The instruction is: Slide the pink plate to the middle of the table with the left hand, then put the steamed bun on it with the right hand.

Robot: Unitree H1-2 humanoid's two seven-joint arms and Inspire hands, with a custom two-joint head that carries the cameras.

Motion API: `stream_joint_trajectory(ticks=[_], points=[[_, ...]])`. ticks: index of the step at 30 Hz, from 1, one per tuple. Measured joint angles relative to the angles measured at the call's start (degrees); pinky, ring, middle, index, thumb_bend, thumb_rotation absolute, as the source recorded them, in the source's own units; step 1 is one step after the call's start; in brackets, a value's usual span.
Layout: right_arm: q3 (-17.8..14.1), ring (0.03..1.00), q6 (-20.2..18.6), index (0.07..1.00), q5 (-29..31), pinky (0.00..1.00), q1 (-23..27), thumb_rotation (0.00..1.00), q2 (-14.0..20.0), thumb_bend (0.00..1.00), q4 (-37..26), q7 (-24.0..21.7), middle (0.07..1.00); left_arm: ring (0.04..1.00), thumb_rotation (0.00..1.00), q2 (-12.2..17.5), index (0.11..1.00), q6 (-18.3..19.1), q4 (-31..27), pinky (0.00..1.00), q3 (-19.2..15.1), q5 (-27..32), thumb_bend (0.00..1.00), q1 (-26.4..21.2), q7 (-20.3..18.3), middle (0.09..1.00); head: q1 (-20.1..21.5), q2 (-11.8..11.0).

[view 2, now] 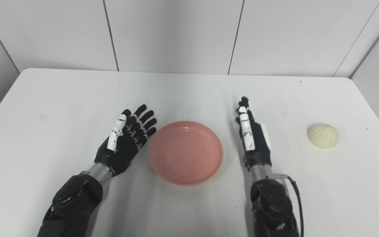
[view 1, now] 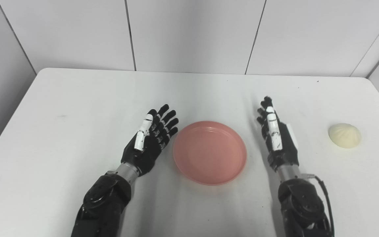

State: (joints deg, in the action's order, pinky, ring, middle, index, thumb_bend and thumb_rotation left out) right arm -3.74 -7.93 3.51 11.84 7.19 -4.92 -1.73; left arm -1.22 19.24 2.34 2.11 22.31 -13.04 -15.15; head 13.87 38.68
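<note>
- the round pink plastic plate (view 1: 209, 152) lies flat near the middle of the white table (view 1: 77, 98), a little toward the front edge, and nothing is on it.
- the left hand (view 1: 150, 141), black with a white part on the thumb, is just beside the left rim of the plate; its fingers (view 1: 168, 123) are spread and released, the palm turned partly up, and it holds nothing. i cannot tell if the fingertips touch the rim or stay just apart from it.
- the right hand (view 2: 253, 140), also black with white parts, stands on its edge to the right of the plate with a clear gap between them; its fingers (view 2: 243, 112) are stretched forward and released, grasping nothing.
- the pale cream steamed bun with pleats on top (view 2: 322, 135) sits on the table at the far right, well apart from the plate and from the right hand.
- behind the table is a wall of white panels (view 1: 189, 33) with dark seams.
</note>
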Motion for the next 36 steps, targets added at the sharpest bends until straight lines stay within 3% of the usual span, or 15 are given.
stream_joint_trajectory(ticks=[5,8,11,15,17,25,29,36], points=[[-0.8,0.97,-1.6,0.997,-3.6,1.0,0.9,0.91,2.8,0.65,-3.4,1.1,0.987,0.986,1.0,0.1,0.987,-0.6,0.5,1.0,-0.3,0.0,0.43,-0.1,-0.3,0.986,1.9,-0.4],[-1.1,0.981,-2.6,1.0,-5.7,0.99,1.9,0.93,3.7,0.62,-6.9,1.7,0.999,0.984,1.0,0.2,0.983,-0.7,0.5,1.0,-0.4,0.0,0.42,-0.1,-0.4,0.984,3.4,-0.5],[-1.1,0.946,-3.3,1.0,-8.0,0.91,2.8,0.94,5.6,0.61,-10.1,1.4,0.98,0.981,1.0,0.4,0.978,-0.7,0.5,1.0,-0.5,0.2,0.42,-0.1,-1.0,0.979,4.0,-0.5],[-2.0,0.871,-5.7,0.972,-13.2,0.86,4.3,0.87,8.8,0.56,-14.7,1.6,0.943,0.977,1.0,0.7,0.977,-0.7,0.5,1.0,-1.4,1.2,0.43,0.2,-1.7,0.976,5.3,-0.8],[-2.4,0.858,-6.3,0.956,-15.7,0.84,4.9,0.86,10.2,0.59,-15.9,1.7,0.934,0.975,1.0,0.7,0.978,-0.7,0.5,1.0,-1.6,1.2,0.43,0.2,-1.8,0.975,6.2,-1.0],[-3.0,0.805,-12.2,0.905,-26.7,0.76,5.1,0.78,16.4,0.7,-16.1,1.0,0.858,0.965,1.0,1.2,0.971,-0.7,0.6,0.99,-2.7,1.3,0.43,0.2,-2.4,0.964,8.3,-1.3],[-3.3,0.808,-14.6,0.907,-31.6,0.74,5.0,0.76,18.5,0.8,-16.1,0.9,0.833,0.977,1.0,2.2,0.98,-0.7,0.9,1.0,-3.0,1.9,0.43,0.2,-3.5,0.968,9.6,-1.6],[-3.3,0.844,-16.5,0.882,-38.3,0.73,4.7,0.58,22.6,0.79,-14.9,-0.6,0.877,0.979,1.0,2.6,0.982,-0.7,1.4,1.0,-3.5,2.8,0.44,0.2,-4.4,0.967,11.6,-1.8]])
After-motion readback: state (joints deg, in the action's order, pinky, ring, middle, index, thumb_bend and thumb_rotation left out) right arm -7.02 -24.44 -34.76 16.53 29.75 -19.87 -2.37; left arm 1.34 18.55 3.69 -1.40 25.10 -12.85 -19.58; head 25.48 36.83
